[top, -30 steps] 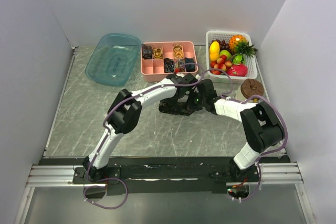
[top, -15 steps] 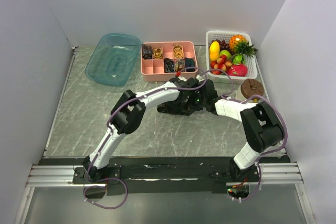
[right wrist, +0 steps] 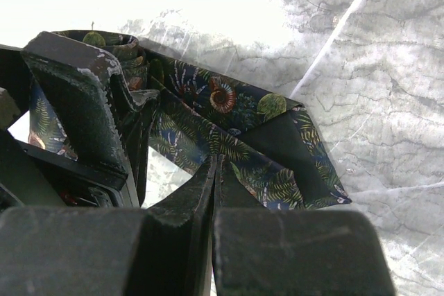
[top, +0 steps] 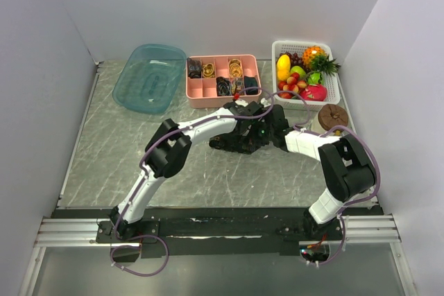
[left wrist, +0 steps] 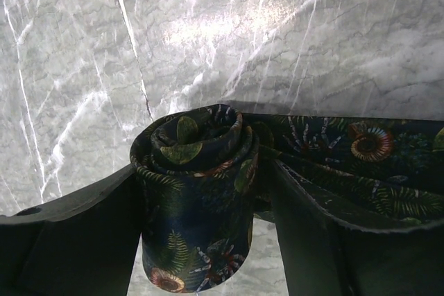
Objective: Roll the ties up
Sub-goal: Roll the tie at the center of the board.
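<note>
I am viewing a grey marble table (top: 104,150) inside white walls (top: 208,5). Both wrist views are showing the tie (left wrist: 194,192) coiled between the released left gripper (left wrist: 202,171). The right gripper (right wrist: 215,171) is sitting clenched over its tail.

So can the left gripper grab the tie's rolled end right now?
Likely yes: the rolled end sits right between the left gripper's open jaws, nothing in between; the right gripper is shut above the flat tail.
</note>
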Motion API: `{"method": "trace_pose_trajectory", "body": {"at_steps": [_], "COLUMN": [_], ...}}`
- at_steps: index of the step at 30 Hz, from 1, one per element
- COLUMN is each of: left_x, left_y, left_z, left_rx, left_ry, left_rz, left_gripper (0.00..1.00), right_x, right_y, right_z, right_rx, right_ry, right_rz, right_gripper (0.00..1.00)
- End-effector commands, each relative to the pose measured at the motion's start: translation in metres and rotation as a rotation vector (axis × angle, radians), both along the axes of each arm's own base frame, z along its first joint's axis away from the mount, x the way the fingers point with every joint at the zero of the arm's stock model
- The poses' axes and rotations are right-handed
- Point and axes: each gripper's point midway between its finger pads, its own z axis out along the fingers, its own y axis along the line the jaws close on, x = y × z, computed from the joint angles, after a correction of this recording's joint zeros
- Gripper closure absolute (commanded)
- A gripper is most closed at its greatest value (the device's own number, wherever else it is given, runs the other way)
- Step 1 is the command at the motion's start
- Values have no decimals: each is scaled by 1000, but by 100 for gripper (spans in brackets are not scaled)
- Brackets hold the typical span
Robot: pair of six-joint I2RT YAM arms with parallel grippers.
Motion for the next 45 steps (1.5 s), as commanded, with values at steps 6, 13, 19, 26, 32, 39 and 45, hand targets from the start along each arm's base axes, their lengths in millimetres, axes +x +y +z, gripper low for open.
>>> {"method": "trace_pose_trajectory", "body": {"at_steps": [6, 13, 19, 26, 32, 39, 45], "left_x": [-1, -4, -9, -1, 15, 11, 14], "left_y": [-23, -27, -39, -31, 12, 71, 87], "left_z": [67, 77, 75, 101, 127, 106, 81], "left_rx": [-141, -209, -284, -383, -557, -689, -961], "left_ry": [-131, -144, -117, -164, -193, -137, -67], "left_rz": [-7, -8, -31, -18, 25, 82, 77], "left_gripper": [26, 26, 27, 25, 21, 17, 16], "right_x": [2, -2, -5, -4, 4, 20, 33], "right_y": [1, 0, 3, 6, 15, 58, 94], "right_z": [12, 23, 40, 47, 56, 65, 57], "right_rx": [13, 102, 198, 211, 180, 119, 70], "right_ry": [-36, -89, -154, -176, -191, -190, -166], "right_rz": [1, -15, -8, 15, 58, 158, 218], "right_gripper": [100, 100, 100, 100, 100, 100, 100]}}
